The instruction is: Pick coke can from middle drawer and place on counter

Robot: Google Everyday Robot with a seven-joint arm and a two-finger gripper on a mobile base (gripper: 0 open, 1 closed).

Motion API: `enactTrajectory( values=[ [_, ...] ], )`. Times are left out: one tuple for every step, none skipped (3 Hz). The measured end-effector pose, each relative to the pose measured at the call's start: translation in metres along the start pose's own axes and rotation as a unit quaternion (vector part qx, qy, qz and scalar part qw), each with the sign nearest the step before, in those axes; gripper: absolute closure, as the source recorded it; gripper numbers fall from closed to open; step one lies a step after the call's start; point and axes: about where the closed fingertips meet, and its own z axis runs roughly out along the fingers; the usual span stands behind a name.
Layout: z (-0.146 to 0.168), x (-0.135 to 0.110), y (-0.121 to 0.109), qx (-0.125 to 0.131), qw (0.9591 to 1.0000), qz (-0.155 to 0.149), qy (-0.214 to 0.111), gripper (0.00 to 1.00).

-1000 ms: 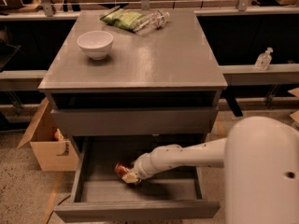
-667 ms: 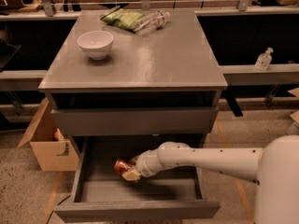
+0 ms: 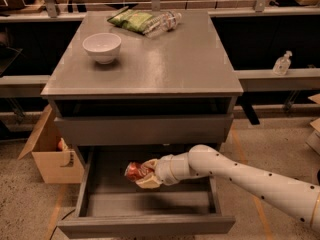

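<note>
The coke can (image 3: 133,171) is red and lies tilted inside the open middle drawer (image 3: 150,223), near its middle. My gripper (image 3: 144,174) reaches in from the right on a white arm and is shut on the can, with pale fingers (image 3: 148,183) above and below it. The can is held a little above the drawer floor. The counter (image 3: 170,64) is the grey top slab of the cabinet, above the drawer.
On the counter stand a white bowl (image 3: 102,47) at the left, and a green snack bag (image 3: 131,20) and a clear plastic bottle (image 3: 164,22) at the back. A cardboard box (image 3: 50,154) stands left of the cabinet. A small bottle (image 3: 282,64) sits on a shelf at the right.
The arm has stretched out further and the big white arm part has left the view at the right. The gripper stays on the can, which now sits slightly higher in the drawer.
</note>
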Motion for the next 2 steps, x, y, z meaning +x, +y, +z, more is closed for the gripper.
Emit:
enactTrajectory(
  values=[
    [-0.0449,-0.0245,-0.0033,0.026,0.9983,-0.051,0.010,1.00],
    [-0.0450,-0.0245,-0.0032,0.026,0.9983,-0.051,0.010,1.00]
  ],
)
